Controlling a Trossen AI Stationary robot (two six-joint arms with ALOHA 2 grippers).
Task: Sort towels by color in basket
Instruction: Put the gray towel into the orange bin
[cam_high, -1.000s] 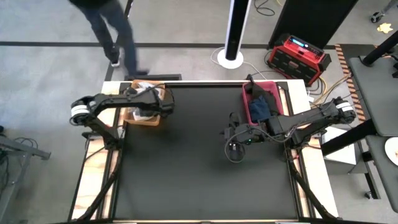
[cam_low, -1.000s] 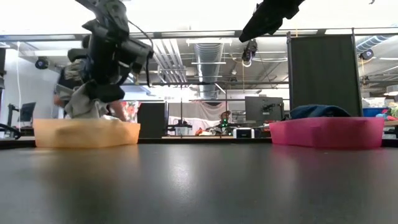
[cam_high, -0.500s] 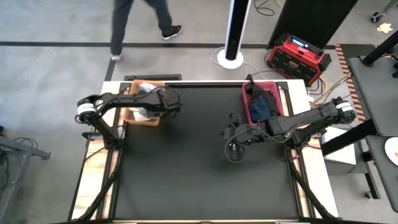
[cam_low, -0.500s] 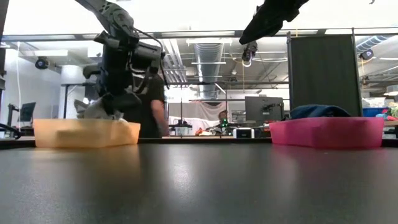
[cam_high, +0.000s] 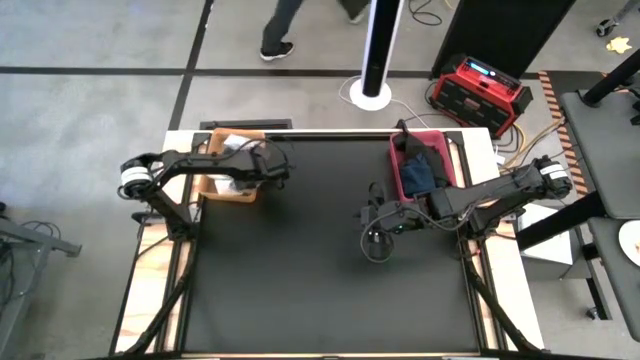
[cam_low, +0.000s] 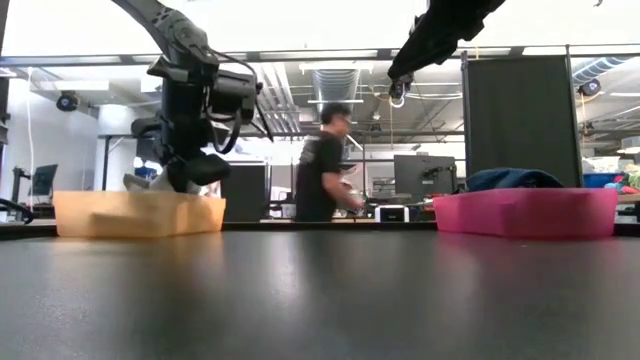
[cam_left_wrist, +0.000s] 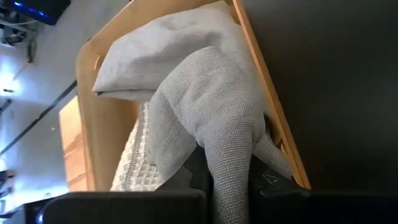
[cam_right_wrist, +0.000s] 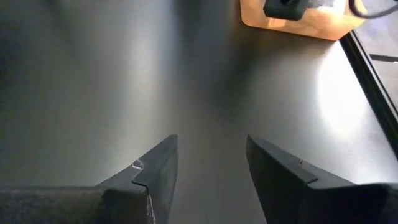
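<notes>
The grey towel (cam_left_wrist: 211, 124) hides the left gripper's (cam_left_wrist: 225, 180) fingertips, the red basket's (cam_low: 525, 213) wall hides most of its dark towels (cam_low: 513, 179), and the person (cam_high: 300, 22) is cut off at the legs.

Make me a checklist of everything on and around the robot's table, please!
Surface: black table, bare in the middle.
Job's things: orange basket at the left edge holds light grey towels; pink basket at the right edge holds dark blue towels.
Clutter: nothing seen.
Grippers: left gripper over the orange basket, fingers shut on a grey towel; right gripper hangs over the bare table, fingers open, empty.
Cables: wires on the floor by the red box behind the table.
Surroundings: a person walks behind the table; white pole stands on the floor.
</notes>
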